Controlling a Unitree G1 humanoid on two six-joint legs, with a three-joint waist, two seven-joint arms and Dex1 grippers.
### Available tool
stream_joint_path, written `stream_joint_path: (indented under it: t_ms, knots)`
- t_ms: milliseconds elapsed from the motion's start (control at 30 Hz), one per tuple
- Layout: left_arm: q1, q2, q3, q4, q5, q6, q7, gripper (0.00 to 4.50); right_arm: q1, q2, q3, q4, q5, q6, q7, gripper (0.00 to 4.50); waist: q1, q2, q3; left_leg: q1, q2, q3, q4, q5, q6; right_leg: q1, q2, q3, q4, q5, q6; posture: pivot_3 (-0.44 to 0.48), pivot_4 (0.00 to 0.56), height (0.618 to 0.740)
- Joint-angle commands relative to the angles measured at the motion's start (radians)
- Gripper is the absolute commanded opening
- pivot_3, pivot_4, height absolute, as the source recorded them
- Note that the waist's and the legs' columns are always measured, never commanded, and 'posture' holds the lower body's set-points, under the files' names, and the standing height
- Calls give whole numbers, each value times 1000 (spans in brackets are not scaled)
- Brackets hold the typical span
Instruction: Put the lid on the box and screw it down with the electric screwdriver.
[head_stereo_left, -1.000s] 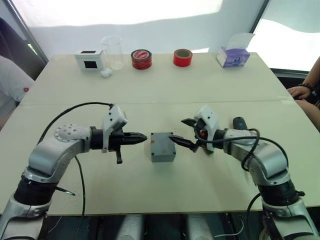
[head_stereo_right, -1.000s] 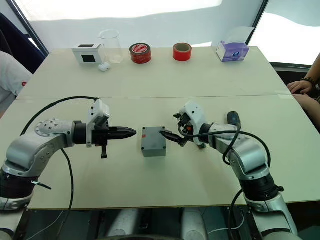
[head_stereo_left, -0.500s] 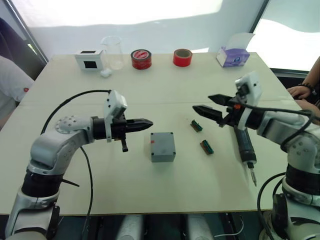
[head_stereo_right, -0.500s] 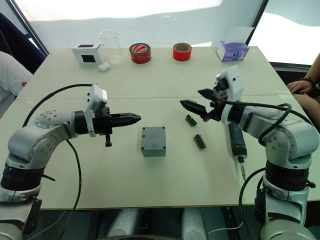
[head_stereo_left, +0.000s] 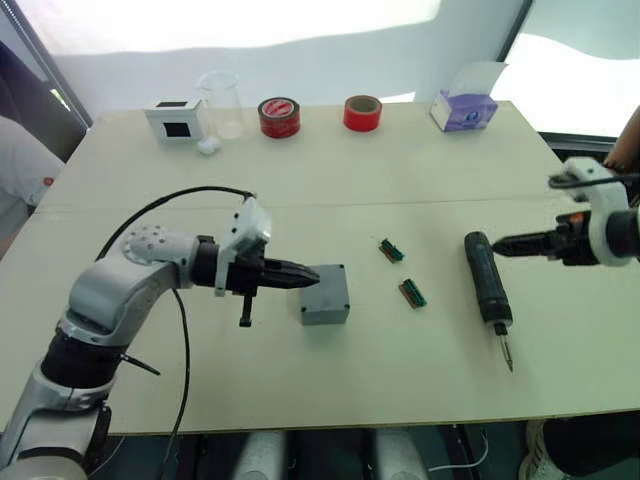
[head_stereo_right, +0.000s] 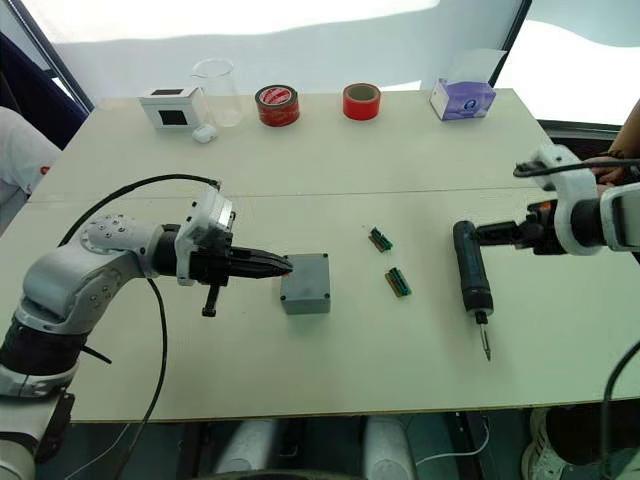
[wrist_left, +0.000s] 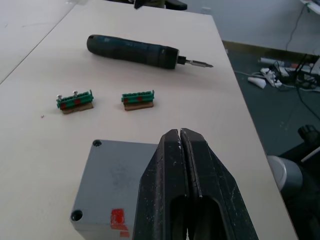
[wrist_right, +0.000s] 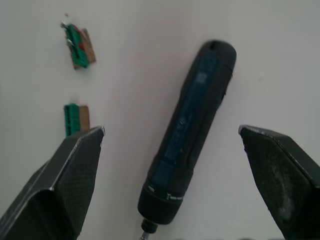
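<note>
Box and lid: we see the small square grey enclosure (head_stereo_left: 325, 294) near the table's middle, with its shallow grey cover, red mark on the outer face (wrist_left: 116, 176), already seated on it; whether any corner screws are driven we cannot tell.

Left gripper: our left gripper (head_stereo_left: 305, 275) has its two black fingers pressed together with nothing between them, tips hovering well above the box's 9 o'clock edge, not touching it.

Screwdriver: the dark blue-black thick cylindrical electric screwdriver (head_stereo_left: 488, 281) lies flat on the pale wooden table (head_stereo_left: 330, 180), well apart from the box at its 3 o'clock.

Long axis: it runs roughly 12 to 6 o'clock, butt at 12 and thin bit at 6, pointing towards the near table edge.

Right gripper: our right gripper (wrist_right: 172, 138) is spread wide and holds nothing; the wrist view shows a finger on either side of the tool's barrel, clear of it.

Key relation: the tool lies just at 9 o'clock of the right fingertips, so the right arm is plainly the nearer one.

Coming move: we judge it a closing across the barrel, square to that axis.

Other items: two small green terminal blocks (head_stereo_left: 401, 271) lie between box and screwdriver.
</note>
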Motion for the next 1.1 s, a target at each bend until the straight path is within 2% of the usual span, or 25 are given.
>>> stream_joint_path:
  t_ms: [33, 367, 767, 833, 867, 1000, 1100]
  knots:
    - [-11, 15, -11, -34, 24, -39, -26, 0, -34, -32, 112, 41, 1, 6, 57, 4494, -8, 0, 0, 0, 0, 0, 0, 0, 0, 0, 0, 0, 0, 0, 0, 0, 150, 740]
    - [43, 49, -16, -53, 74, -50, -2, 0, -131, 21, 323, 114, -79, 6, 149, 4494, -10, 0, 0, 0, 0, 0, 0, 0, 0, -1, 0, 0, 0, 0, 0, 0, 150, 740]
    - [123, 45, 37, -128, 34, 13, 100, 0, -177, 122, 512, 217, -281, -70, 274, 4494, -11, 0, 0, -1, 0, 0, 0, 0, 0, -1, 0, 0, 1, 0, 0, 0, 150, 740]
    - [121, 45, 38, -123, 34, 13, 104, 0, -186, 137, 546, 222, -310, -78, 295, 4012, -11, 0, 0, -1, 0, 0, 0, 0, 0, -1, 0, 0, 1, 0, 0, 0, 150, 740]
    - [119, 45, 39, -120, 34, 13, 107, 0, -187, 142, 562, 220, -323, -82, 305, 3937, -12, 0, 0, -1, 0, 0, 0, 0, 0, -1, 0, 0, 1, 0, 0, 0, 150, 740]
    - [120, 47, 39, -114, 35, 7, 113, 0, -187, 158, 593, 209, -353, -70, 331, 2572, -12, -1, 0, 0, 0, -1, 1, 0, 0, -1, 0, 0, 1, 0, 0, 0, 150, 740]
    - [126, 54, 44, -99, 46, -1, 119, 0, -180, 171, 574, 208, -376, -67, 321, 1832, -12, -2, -1, 0, 0, -1, 1, 0, 0, -1, 1, 0, 1, 0, 0, 0, 150, 740]
